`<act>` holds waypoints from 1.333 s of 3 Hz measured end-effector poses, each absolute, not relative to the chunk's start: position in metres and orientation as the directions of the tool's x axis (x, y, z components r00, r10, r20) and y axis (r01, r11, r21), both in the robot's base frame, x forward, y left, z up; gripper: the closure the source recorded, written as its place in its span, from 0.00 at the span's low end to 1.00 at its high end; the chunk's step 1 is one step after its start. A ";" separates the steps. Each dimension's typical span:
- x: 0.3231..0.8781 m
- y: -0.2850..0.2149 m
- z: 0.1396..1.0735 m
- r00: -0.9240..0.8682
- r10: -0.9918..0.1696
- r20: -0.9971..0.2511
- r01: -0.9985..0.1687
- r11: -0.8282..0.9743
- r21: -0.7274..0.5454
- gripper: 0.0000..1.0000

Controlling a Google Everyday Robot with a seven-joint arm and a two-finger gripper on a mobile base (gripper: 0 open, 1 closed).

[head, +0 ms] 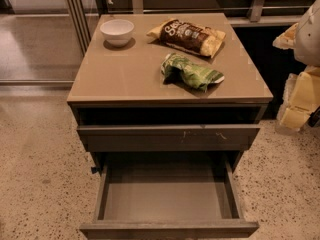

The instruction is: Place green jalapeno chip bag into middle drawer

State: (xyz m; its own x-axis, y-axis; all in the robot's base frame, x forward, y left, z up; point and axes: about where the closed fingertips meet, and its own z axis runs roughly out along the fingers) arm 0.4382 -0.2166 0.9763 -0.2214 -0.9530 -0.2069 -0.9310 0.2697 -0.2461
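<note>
The gripper [301,100] is at the right edge, beside the worktop [120,76] and apart from it; it is open. The green bag [192,73] lies crumpled on the worktop, right of the middle. Behind it is a brown bag [189,36], and far left a white bowl [117,31]. Below, the middle drawer [169,228] is pulled out toward the near side.

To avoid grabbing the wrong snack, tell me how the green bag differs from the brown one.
The green bag is smaller and crumpled; the brown bag is larger and lies flatter. The green bag sits nearer the front edge, the brown bag farther back. Both lie on the cabinet top, apart from the end effector at the right edge of view.
</note>
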 end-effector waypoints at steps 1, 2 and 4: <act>0.440 -0.217 0.978 -0.223 -0.951 -0.213 -0.927 0.275 -0.255 0.00; 0.465 -0.218 0.976 -0.223 -0.938 -0.265 -0.907 0.299 -0.297 0.00; 0.556 -0.183 0.964 -0.160 -0.863 -0.480 -0.856 0.364 -0.369 0.00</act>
State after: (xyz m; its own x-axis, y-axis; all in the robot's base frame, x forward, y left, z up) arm 0.5560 -0.1831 0.9638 -0.1599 -0.8626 -0.4800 -0.8555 0.3637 -0.3685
